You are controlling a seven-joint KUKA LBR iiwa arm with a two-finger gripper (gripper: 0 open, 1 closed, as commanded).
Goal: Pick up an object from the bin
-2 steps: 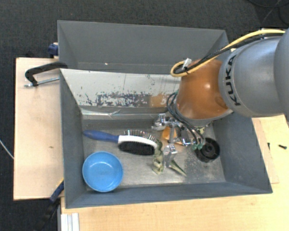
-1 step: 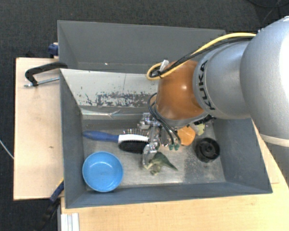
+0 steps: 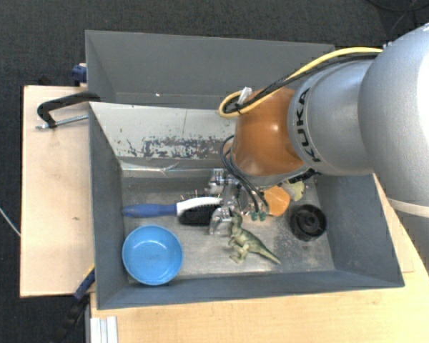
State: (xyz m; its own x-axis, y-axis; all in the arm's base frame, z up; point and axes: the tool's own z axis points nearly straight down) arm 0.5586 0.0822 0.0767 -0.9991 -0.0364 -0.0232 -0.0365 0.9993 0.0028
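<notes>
Nearest, in the bin's [image 3: 250, 282] near-left corner, sits a round blue bowl [image 3: 152, 254], open side up and in full view. To its right, about mid-width, lies a green toy dinosaur [image 3: 247, 245], its tail pointing right toward the near wall; its head end reaches up to the gripper's metal parts, and whether the two touch cannot be made out.

Further right and a little farther back lies a black round thing [image 3: 307, 222], like a cap or knob; its exact kind is hard to tell.

Behind the bowl lies a brush [image 3: 173, 210] with a blue handle pointing left and a black-and-white head pointing right. The right end of the head runs in under the gripper [image 3: 225, 209], which is low in the bin, just beyond the dinosaur and right at the brush head. The wrist above and a tangle of cables cover much of it, so whether it stands apart, together or clamped on something cannot be told.

Just right of the gripper an orange thing [image 3: 277, 200] peeks out, mostly hidden beneath the wrist.

Farther back, the orange cover [image 3: 264, 138] and grey arm [image 3: 372, 113] hide the bin's far-right floor and wall.
</notes>
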